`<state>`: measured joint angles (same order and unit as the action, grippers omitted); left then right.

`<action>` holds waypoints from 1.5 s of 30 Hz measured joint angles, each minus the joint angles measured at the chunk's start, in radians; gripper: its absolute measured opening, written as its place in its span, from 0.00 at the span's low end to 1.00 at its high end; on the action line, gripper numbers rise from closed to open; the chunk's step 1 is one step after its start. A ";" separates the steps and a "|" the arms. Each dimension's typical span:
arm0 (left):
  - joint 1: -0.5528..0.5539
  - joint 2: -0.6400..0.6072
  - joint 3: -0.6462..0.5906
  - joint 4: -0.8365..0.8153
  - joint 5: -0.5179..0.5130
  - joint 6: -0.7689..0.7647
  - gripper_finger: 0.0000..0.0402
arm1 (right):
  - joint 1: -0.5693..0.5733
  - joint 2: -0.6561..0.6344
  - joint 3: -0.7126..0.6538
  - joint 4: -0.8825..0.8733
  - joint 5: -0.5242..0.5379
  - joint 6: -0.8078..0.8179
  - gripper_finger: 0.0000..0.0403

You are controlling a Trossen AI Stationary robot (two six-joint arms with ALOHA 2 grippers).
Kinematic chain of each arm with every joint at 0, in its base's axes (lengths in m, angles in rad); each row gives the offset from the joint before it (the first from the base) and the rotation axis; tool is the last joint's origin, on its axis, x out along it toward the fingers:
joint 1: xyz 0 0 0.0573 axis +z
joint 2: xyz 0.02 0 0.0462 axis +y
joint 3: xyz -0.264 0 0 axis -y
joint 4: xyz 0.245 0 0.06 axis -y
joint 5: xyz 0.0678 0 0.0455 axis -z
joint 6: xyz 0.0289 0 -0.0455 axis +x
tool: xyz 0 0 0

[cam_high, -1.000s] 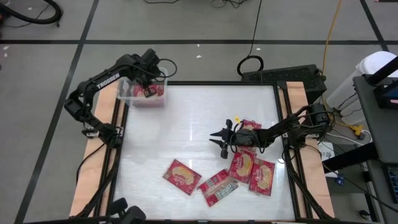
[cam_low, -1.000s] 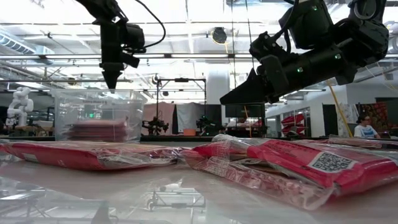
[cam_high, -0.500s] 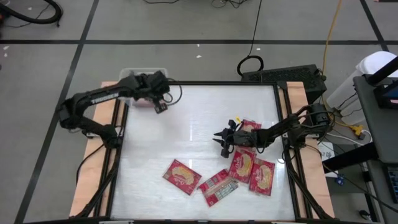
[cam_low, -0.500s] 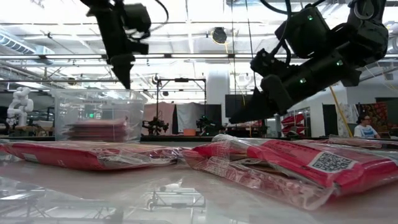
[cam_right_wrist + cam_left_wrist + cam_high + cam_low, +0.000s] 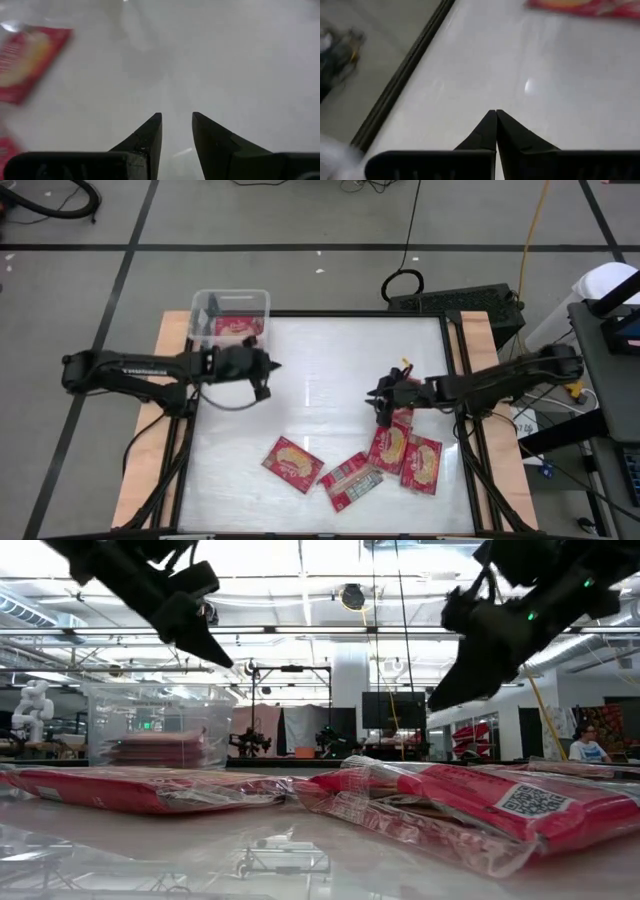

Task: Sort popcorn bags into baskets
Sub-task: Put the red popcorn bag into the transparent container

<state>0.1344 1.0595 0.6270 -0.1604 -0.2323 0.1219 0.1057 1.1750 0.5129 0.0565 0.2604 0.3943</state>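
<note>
Several red popcorn bags lie flat on the white table: one [image 5: 293, 463] at the near middle, one [image 5: 350, 480] beside it, two [image 5: 388, 448] [image 5: 421, 464] at the near right, one [image 5: 404, 416] under my right arm. Another bag [image 5: 237, 328] lies in the clear basket [image 5: 205, 308] at the far left corner. My left gripper [image 5: 272, 366] is shut and holds nothing, above bare table a little nearer than the basket. My right gripper [image 5: 380, 398] is open with nothing between its fingers, above the table just left of the bag under it.
Dark rails [image 5: 190, 430] run along the table's left and right sides, with wooden strips outside them. Bare white tabletop [image 5: 320, 370] spreads between the two grippers. The low view shows the basket [image 5: 160, 725] at the back left and the bags [image 5: 450, 805] in front.
My left gripper has left the place above the basket and swung toward the table's near edge and middle, sinking and tipping from pointing down to a shallow slant. My right gripper has drawn back toward the table's right edge, risen and tipped steeper. No bag has moved.
</note>
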 joint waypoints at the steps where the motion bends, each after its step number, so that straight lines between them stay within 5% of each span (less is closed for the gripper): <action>1: -0.021 0.000 -0.035 0.067 0.005 0.008 0.01 | 0.000 -0.023 0.000 -0.016 -0.032 0.035 0.25; 6: -0.095 0.000 -0.180 0.380 0.005 0.024 0.05 | 0.006 -0.062 0.065 -0.063 -0.182 0.195 0.26; 9: -0.130 0.000 -0.227 0.481 0.006 0.000 0.05 | 0.033 -0.044 0.089 -0.023 -0.183 0.244 0.26; 20: -0.276 0.000 -0.246 0.504 0.006 -0.084 0.05 | 0.159 0.133 0.101 0.096 -0.105 0.403 0.26; 24: -0.303 0.000 -0.246 0.504 0.006 -0.121 0.05 | 0.166 0.128 0.108 -0.033 -0.093 0.527 0.26; 34: -0.307 0.078 -0.246 0.535 0.005 -0.163 0.05 | 0.177 0.056 0.150 -0.670 -0.021 0.841 0.26; 45: -0.306 0.231 -0.246 0.739 0.006 -0.144 0.05 | 0.175 0.056 0.130 -0.894 0.023 0.958 0.26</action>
<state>-0.1719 1.2907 0.3813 0.5784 -0.2267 -0.0219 0.2811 1.2314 0.6425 -0.8370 0.2838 1.3526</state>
